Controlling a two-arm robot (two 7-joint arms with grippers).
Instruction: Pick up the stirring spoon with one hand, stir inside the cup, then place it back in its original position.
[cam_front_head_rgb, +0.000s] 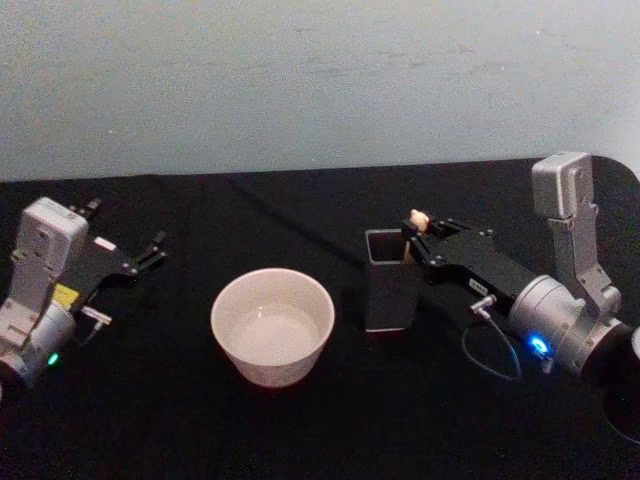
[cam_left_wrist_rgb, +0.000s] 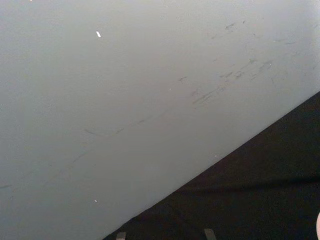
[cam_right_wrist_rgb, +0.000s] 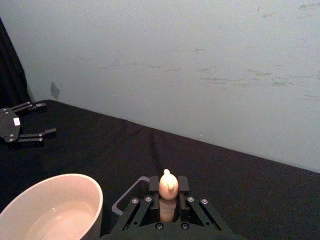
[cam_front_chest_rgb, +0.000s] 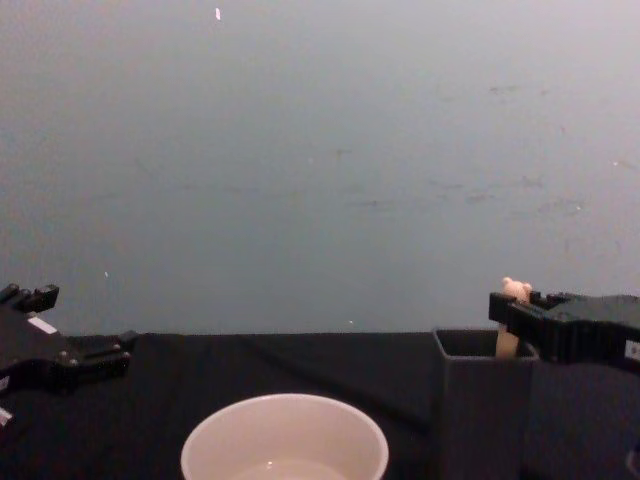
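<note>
The stirring spoon (cam_front_head_rgb: 420, 219) stands in the dark grey square holder (cam_front_head_rgb: 387, 292). Its beige bear-head top (cam_right_wrist_rgb: 168, 184) sticks up above the holder's rim (cam_front_chest_rgb: 482, 342), and its bowl is hidden inside. My right gripper (cam_front_head_rgb: 418, 238) is at the holder's right rim, with the fingers (cam_right_wrist_rgb: 183, 184) shut on the spoon's handle just under the bear head (cam_front_chest_rgb: 516, 290). The cream-white cup (cam_front_head_rgb: 272, 325) sits left of the holder, a small gap apart, also seen as the cup (cam_right_wrist_rgb: 55, 210) and the cup (cam_front_chest_rgb: 285, 440). My left gripper (cam_front_head_rgb: 128, 226) rests open at the table's left side, well clear of the cup.
A black cloth (cam_front_head_rgb: 330, 430) covers the table, and a pale wall (cam_front_head_rgb: 320, 80) runs along its far edge. A thin cable (cam_front_head_rgb: 490, 355) loops beside the right wrist. Open cloth lies in front of the cup and holder.
</note>
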